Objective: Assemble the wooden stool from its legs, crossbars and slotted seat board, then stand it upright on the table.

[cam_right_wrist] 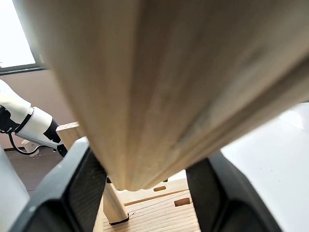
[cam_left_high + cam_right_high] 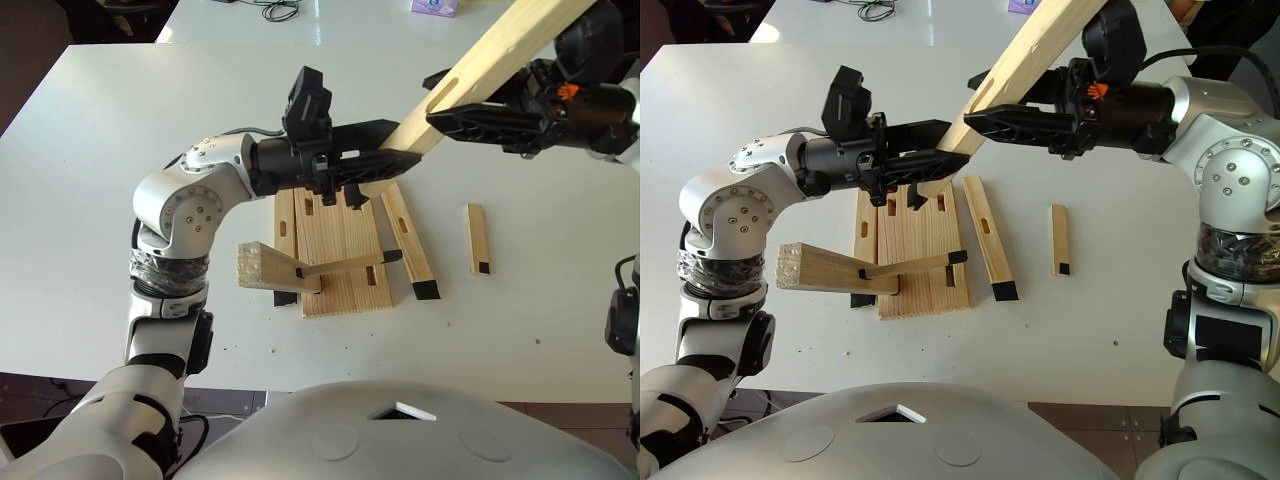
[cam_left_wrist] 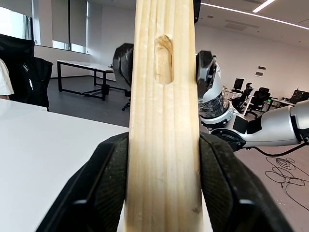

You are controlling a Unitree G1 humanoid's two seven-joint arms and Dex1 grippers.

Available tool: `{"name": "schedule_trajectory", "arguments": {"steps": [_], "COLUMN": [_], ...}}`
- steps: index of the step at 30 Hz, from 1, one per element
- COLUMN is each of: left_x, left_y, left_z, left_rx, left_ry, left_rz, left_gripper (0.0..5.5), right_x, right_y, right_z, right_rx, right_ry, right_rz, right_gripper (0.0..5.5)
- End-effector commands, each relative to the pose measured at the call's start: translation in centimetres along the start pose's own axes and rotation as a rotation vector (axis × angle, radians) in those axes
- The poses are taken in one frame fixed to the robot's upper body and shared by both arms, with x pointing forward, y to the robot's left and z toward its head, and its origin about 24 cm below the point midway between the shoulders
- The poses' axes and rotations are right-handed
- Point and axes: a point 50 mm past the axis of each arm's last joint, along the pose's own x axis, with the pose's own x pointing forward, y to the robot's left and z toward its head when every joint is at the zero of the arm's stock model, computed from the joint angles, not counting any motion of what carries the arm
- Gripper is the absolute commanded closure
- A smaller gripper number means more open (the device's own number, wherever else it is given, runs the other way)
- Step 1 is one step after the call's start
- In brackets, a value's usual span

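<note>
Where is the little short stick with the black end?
In the eye views, the short stick lies flat on the table, alone on the robot's right, just past the black-tipped leg that lies beside the seat board.

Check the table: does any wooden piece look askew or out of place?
No. A pale wooden leg with a thin crossbar plugged into it stands upright on the slotted wooden seat board. Nothing looks broken.
</note>
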Motion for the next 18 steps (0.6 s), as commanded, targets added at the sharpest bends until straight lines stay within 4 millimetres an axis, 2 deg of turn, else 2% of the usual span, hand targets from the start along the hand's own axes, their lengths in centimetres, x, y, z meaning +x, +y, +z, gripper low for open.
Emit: {"name": "schedule_trajectory", "arguments": {"steps": [1, 18], "left_x": [0.06, -0.31], "left_y": [0.31, 1.04], "left_z": [0.69, 0.47], "left_rx": [0.027, 0.040], "left_ry": [-0.002, 0.025], "left_rz": [0.032, 0.066], "left_gripper": [3.46, 3.46], "right_x": [0.02, -0.43], "right_y": [0.44, 0.84], "right_z": [-0.63, -1.16], "right_rx": [-0.014, -0.035], "right_ry": [0.072, 0.115], "right_rz": [0.025, 0.024], "right_gripper": [3.25, 3.26]}}
